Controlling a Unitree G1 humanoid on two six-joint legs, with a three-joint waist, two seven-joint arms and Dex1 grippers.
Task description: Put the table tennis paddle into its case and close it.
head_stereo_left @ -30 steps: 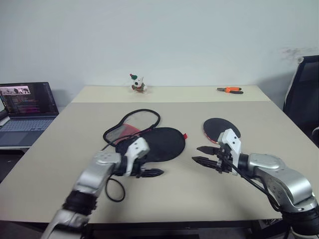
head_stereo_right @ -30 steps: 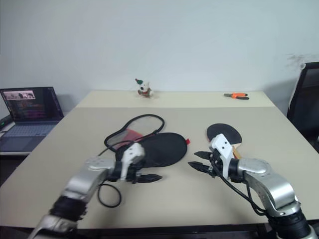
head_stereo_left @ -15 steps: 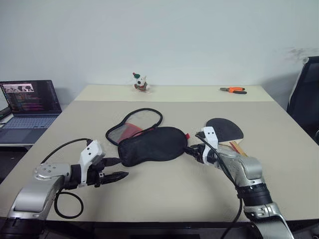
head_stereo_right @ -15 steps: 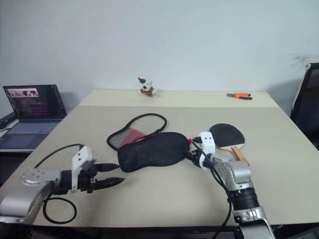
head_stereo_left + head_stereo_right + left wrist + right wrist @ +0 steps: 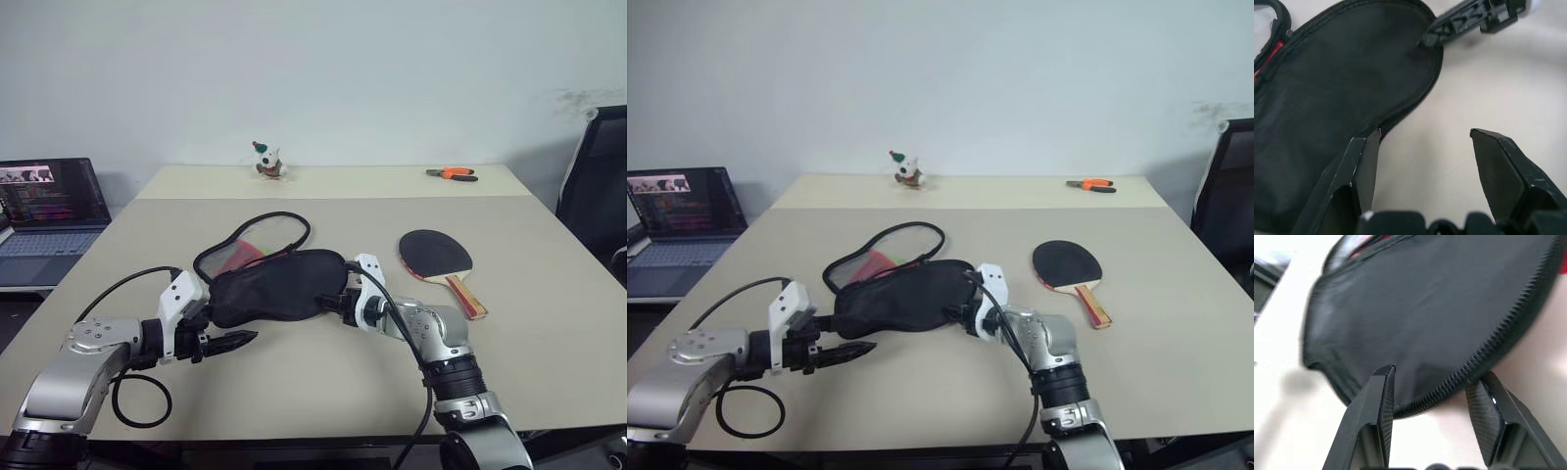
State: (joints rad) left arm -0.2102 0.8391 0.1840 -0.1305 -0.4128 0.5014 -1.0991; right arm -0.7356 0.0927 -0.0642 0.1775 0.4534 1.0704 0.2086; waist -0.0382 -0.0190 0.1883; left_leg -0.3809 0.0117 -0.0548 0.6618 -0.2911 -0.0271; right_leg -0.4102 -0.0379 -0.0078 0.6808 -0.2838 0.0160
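So the right gripper [image 5: 338, 301] is reaching in low across the beige tabletop [image 5: 549, 264] and its two black fingers are sitting spread apart right at the zippered edge of the soft black paddle-shaped fabric case [image 5: 274, 286], one finger just over the fabric and the other beside the rim on the table; from the right wrist view the zip edge [image 5: 1498, 340] is running between the fingers [image 5: 1378, 401], but I honestly cannot tell if they are actually pinching it, they are looking released to me. The left gripper [image 5: 235, 340] is hovering on the other side of the case, fingers wide apart and holding nothing, with one fingertip [image 5: 1369, 147] just beside the case's near edge. The case's flap with the red lining [image 5: 247, 253] is lying open beyond both grippers. The table tennis paddle with the round black rubber blade and light wooden handle [image 5: 438, 258] is lying flat on the table off to the right gripper's outer side, well apart from the case and not touched by anything. Further back there are orange-handled pliers [image 5: 452, 175] and a little white toy figure [image 5: 266, 163].
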